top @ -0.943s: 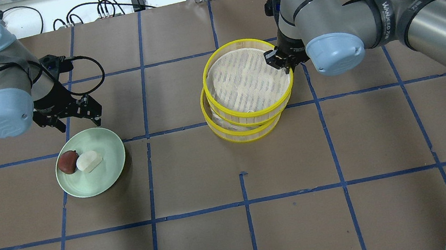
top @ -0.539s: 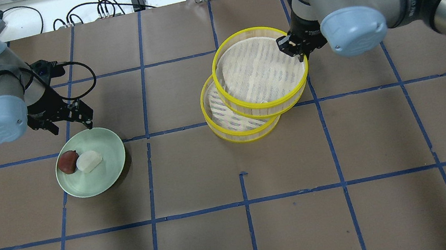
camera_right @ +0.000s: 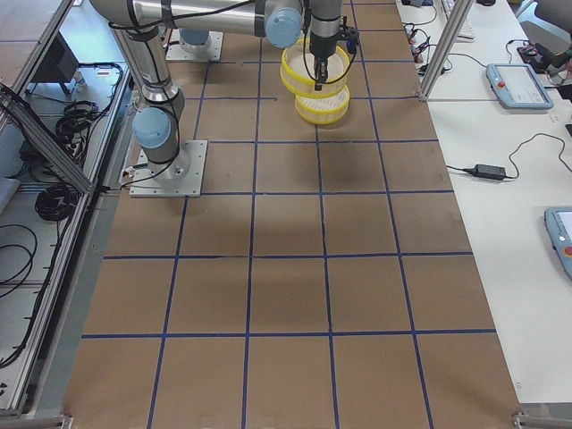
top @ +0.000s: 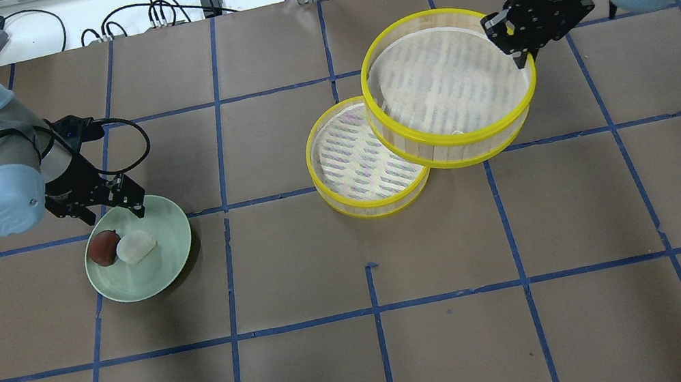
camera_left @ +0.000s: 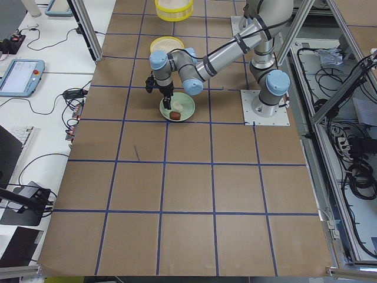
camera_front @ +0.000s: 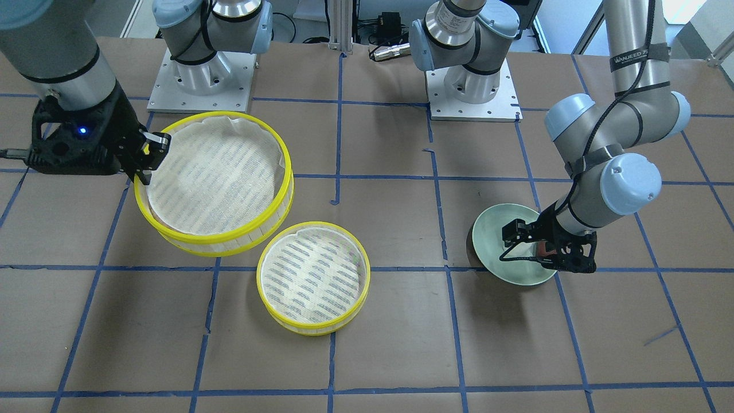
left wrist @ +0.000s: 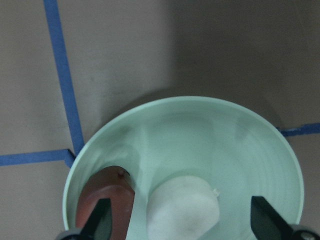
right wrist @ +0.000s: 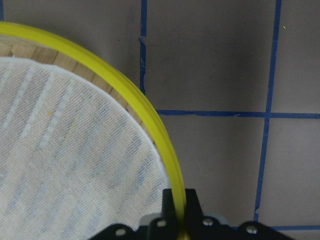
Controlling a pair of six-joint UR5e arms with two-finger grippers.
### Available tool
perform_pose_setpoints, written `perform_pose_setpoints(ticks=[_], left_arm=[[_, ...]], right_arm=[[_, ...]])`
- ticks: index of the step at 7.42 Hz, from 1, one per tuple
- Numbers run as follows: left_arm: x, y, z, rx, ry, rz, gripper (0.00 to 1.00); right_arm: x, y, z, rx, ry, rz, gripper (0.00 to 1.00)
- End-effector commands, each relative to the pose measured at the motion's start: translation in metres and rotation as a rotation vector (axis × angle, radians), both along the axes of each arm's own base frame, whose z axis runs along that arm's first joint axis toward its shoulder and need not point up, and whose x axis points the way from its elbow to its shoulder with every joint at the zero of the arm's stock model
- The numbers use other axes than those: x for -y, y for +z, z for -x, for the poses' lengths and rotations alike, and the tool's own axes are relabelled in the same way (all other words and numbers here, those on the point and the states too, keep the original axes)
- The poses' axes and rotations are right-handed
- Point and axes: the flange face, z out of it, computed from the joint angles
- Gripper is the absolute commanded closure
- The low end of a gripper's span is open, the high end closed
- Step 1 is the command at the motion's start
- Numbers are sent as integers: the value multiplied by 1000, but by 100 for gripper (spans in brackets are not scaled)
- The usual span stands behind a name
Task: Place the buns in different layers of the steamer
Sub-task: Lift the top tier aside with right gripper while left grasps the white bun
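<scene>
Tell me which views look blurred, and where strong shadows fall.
Left wrist view: the fingertips of the left claw are dark and out of focus, and a broad shadow darkens the table at the upper right. Overhead view: the liner of the lifted steamer layer looks smeared, probably by motion; the plate throws a shadow to its right.

I read just one word from here: "WANJEED", printed on the black strap (camera_front: pixel 637 55) around the left arm (camera_front: pixel 628 23). The characters after it are too blurred for me.
</scene>
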Motion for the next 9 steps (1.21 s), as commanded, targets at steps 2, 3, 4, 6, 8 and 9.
perform_pose_setpoints(ticks=[2,3,4,6,8,9], left_arm=[[-17,-21,12,-17,-30,-53,17],[-22,-27,13,-12,-37,-72,50],[-24,-28,15,-11,-36,-77,77],[-19,-18,16,-4,-31,-50,93],[-10,9,45,13,-30,1,99],[8,45,64,9,25,-3,98]], right_arm=[[-12,17,5,22,-33,-13,91],[-11,24,12,13,-42,-16,90],[-8,29,18,17,-54,-4,90],[-4,33,57,23,-113,0,90],[-3,33,64,37,-121,2,90],[-2,32,75,27,-139,6,90]])
